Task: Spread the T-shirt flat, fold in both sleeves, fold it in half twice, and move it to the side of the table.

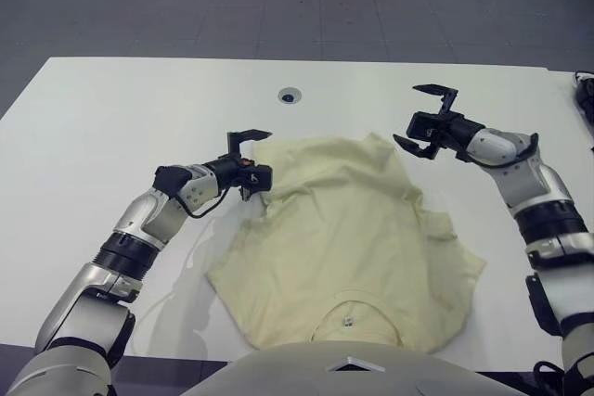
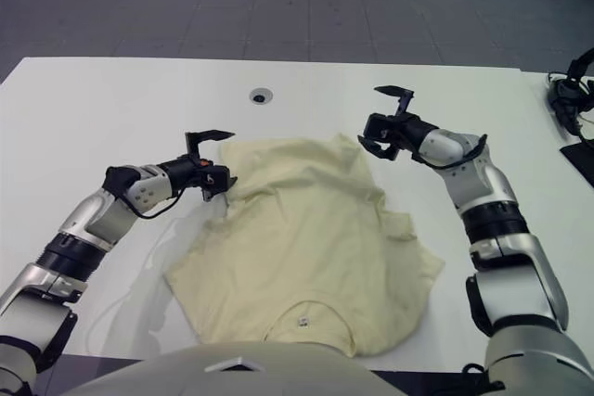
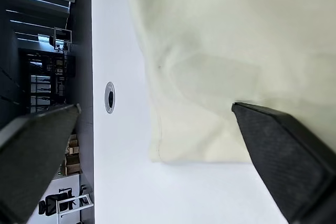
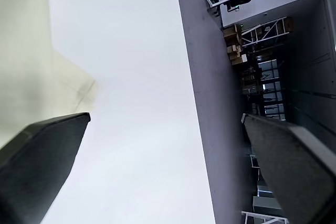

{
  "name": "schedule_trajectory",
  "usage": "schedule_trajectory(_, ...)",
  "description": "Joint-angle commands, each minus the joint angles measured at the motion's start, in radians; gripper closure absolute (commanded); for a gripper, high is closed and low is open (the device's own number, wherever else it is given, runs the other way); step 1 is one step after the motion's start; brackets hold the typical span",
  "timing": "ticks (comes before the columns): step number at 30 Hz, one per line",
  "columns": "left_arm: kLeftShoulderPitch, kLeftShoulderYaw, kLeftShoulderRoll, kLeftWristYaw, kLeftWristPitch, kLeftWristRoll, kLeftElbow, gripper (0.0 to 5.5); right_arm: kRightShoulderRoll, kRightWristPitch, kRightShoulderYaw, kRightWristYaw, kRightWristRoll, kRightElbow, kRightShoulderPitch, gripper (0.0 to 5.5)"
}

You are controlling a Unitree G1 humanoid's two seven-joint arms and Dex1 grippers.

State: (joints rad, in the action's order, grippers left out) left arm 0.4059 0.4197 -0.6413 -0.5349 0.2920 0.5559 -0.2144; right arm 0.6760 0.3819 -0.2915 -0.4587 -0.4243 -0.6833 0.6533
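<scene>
T-shirt (image 1: 348, 248) lies rumpled on white table (image 1: 111, 118), neck near robot. Left gripper (image 1: 256, 164), right gripper (image 1: 413, 116) gape wide at far corners, likely to pull hem flat.

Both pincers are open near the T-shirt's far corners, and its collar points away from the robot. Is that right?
Not quite. The collar of the T-shirt lies at the near edge, toward the robot, as the left eye view shows. The rest holds: the left pincer and the right pincer are open near the far corners.
</scene>
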Motion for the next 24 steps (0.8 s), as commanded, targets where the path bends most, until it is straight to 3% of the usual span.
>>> schedule_trajectory(1, -0.007, 0.018, 0.009, -0.021, -0.012, 0.022, -0.01, 0.11, -0.059, 0.048, -0.043, 0.058, -0.059, -0.166, 0.123, 0.1)
schedule_trajectory(11, -0.017, 0.026, 0.013, -0.019, -0.009, 0.03, -0.006, 0.11, -0.168, 0.116, -0.126, 0.085, -0.131, -0.424, 0.284, 0.1)
schedule_trajectory(19, -0.023, 0.023, 0.015, -0.019, -0.02, 0.029, 0.008, 0.11, -0.178, 0.086, -0.201, -0.018, -0.185, -0.5, 0.261, 0.1)
schedule_trajectory(24, -0.023, 0.023, 0.017, -0.016, -0.02, 0.029, 0.007, 0.11, -0.165, 0.037, -0.227, 0.025, -0.206, -0.55, 0.271, 0.1)
